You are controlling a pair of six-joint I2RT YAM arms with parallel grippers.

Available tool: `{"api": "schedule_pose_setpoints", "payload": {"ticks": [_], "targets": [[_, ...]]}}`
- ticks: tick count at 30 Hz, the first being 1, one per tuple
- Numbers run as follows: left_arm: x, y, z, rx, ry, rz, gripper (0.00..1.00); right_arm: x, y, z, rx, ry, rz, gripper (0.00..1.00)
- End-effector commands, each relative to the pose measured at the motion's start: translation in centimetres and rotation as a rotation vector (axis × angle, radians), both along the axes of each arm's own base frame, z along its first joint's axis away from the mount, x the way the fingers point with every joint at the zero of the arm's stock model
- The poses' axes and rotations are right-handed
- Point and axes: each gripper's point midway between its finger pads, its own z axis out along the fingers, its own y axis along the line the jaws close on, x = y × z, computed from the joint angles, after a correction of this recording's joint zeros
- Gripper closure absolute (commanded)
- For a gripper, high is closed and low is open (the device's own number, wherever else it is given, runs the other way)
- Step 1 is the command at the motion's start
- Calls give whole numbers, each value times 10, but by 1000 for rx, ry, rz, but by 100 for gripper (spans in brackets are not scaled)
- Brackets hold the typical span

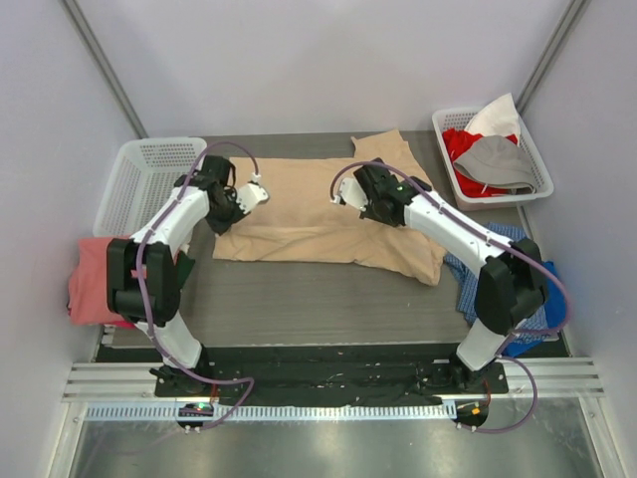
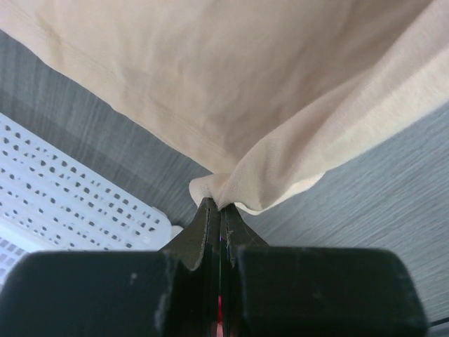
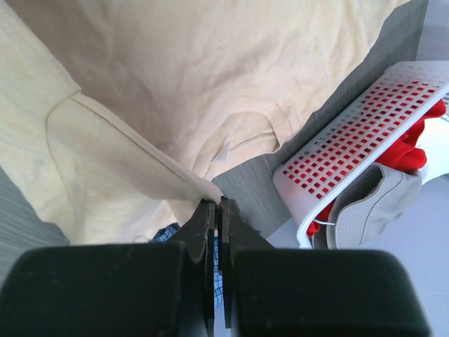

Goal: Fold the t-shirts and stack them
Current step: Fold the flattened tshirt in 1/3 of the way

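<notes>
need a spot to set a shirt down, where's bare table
Bare table runs between the tan shirt and the arm bases. Crowded on the right by the checked cloth and full basket, on the left by the pink shirt.

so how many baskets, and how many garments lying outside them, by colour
white baskets: 2, the empty basket and the full basket
tan t-shirt: 1
pink t-shirt: 1
blue checked cloth: 1
plain blue cloth: 1
total: at least 6

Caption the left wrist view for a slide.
Left gripper shut on an edge of the large tan cloth t-shirt, white perforated plastic basket nearby.
</notes>
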Motion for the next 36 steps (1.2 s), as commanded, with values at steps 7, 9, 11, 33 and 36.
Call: {"api": "schedule_pose_setpoints", "payload": {"ticks": [7, 9, 11, 33, 36], "targets": [[33, 0, 13, 6, -51, -7, 100, 38, -1, 10, -62, -63, -21, 99], [36, 1, 12, 11, -52, -5, 100, 44, 0, 11, -68, -71, -23, 99], [37, 1, 10, 13, -49, -4, 100, 49, -2, 14, -80, -85, -36, 99], [60, 0, 11, 31, -42, -3, 100, 88, -7, -44, -137, -14, -107, 99], [66, 0, 7, 37, -41, 3, 100, 90, -7, -49, -144, -13, -110, 99]]}}
